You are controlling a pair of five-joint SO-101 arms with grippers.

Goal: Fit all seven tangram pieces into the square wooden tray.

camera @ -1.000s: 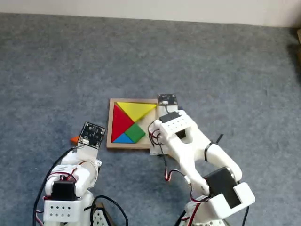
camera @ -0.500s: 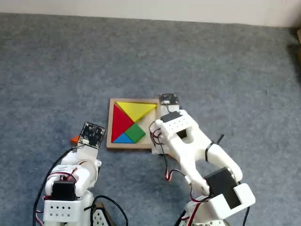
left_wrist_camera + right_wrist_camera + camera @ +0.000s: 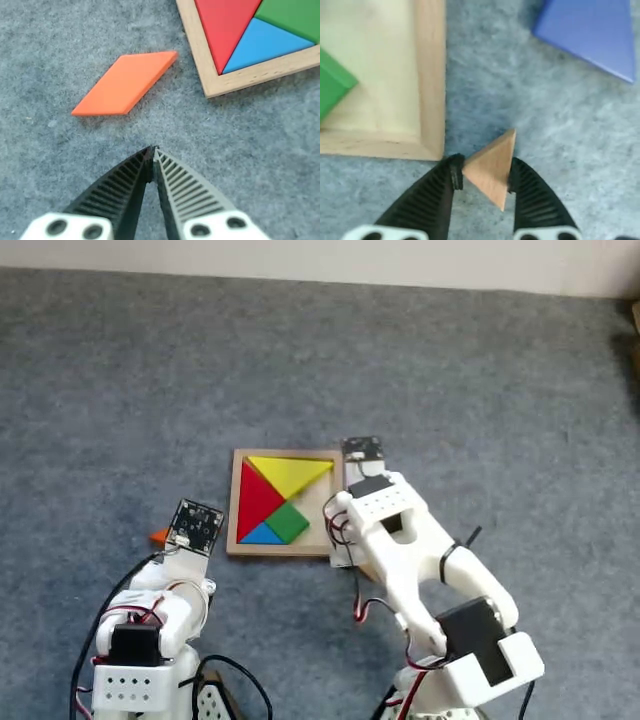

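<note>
The square wooden tray (image 3: 234, 502) holds a yellow triangle (image 3: 290, 473), a red triangle (image 3: 258, 499), a green square (image 3: 289, 521) and a small blue triangle (image 3: 261, 534); its right part is bare wood. My right gripper (image 3: 484, 167) is shut on a small wood-coloured triangle (image 3: 492, 169), just off the tray corner (image 3: 431, 80). A purple-blue triangle (image 3: 590, 30) lies on the carpet beyond it. My left gripper (image 3: 151, 152) is shut and holds nothing, a short way from the orange parallelogram (image 3: 125, 82), which lies flat beside the tray (image 3: 240, 82).
Grey carpet covers the whole table. In the high view the right arm (image 3: 390, 525) hangs over the tray's right edge and hides what is beneath it. The orange parallelogram (image 3: 158, 536) peeks out beside the left arm's wrist (image 3: 195, 527).
The right arm has shifted slightly to the right and toward the far side, uncovering more of the tray's bare floor. The left arm has not moved.
</note>
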